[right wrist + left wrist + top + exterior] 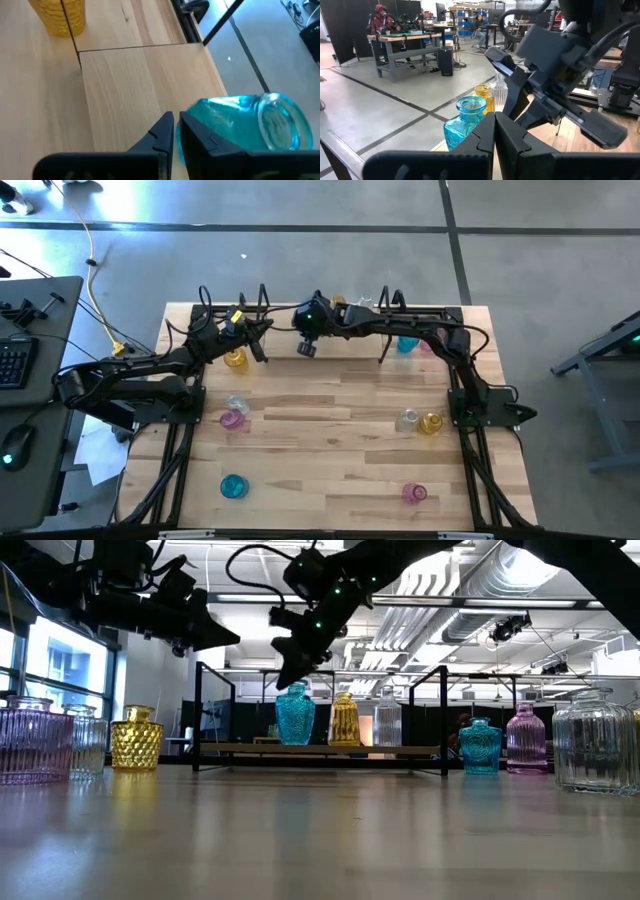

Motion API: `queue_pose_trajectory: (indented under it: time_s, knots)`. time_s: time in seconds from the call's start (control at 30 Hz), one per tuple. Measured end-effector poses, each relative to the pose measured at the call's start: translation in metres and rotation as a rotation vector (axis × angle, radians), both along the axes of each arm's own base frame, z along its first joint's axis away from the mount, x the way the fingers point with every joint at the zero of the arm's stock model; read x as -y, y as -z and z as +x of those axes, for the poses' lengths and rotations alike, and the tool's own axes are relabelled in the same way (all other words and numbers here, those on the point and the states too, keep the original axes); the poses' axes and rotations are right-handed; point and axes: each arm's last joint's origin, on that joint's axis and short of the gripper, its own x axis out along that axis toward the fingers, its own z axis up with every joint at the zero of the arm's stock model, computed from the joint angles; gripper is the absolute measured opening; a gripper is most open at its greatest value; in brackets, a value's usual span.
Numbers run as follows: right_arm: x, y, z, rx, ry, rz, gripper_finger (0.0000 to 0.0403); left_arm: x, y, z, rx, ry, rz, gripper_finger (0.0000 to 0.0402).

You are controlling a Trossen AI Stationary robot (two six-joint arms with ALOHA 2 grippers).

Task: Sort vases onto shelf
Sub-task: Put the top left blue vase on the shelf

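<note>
Up top, ribbed teal glass vase [295,714] (bulbous) on black wire shelf [320,750]

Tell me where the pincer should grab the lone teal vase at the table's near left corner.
Grip the teal vase around its narrow neck, coming straight down from above. It stands upright and apart from other vases, mouth up, so the neck probably fits between the fingers better than the wider bulbous body.

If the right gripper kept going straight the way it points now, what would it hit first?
Most likely the teal vase on the shelf: the right gripper, fingers nearly together, points down right beside it. Depth is unclear; it might slip past onto the shelf board.
</note>
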Motion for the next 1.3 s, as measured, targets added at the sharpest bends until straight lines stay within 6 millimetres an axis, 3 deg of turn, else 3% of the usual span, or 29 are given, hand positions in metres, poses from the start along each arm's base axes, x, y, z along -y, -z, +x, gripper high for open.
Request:
queue_pose_trajectory:
  time_s: [0.33, 0.7, 0.97, 1.2, 1.3]
  knots:
    - [0.009, 0.015, 0.019, -0.053, 0.024, -0.048, 0.0024, -0.001, 0.001, 0.0, -0.006, -0.006, -0.004, 0.0]
    - [0.03, 0.018, 0.009, -0.069, 0.134, -0.02, 0.0024, -0.001, 0.001, 0.0, -0.007, -0.006, -0.004, 0.0]
    - [0.032, 0.019, 0.006, -0.099, 0.126, -0.021, 0.0024, -0.001, 0.001, 0.0, -0.01, -0.006, -0.006, 0.0]
    - [0.019, -0.003, -0.009, -0.175, 0.088, -0.013, 0.0023, -0.001, 0.002, 0.0, -0.017, -0.006, -0.011, 0.0]
    - [0.023, -0.013, -0.021, -0.206, 0.109, 0.0, 0.0017, -0.001, 0.002, 0.0, -0.019, -0.006, -0.01, 0.0]
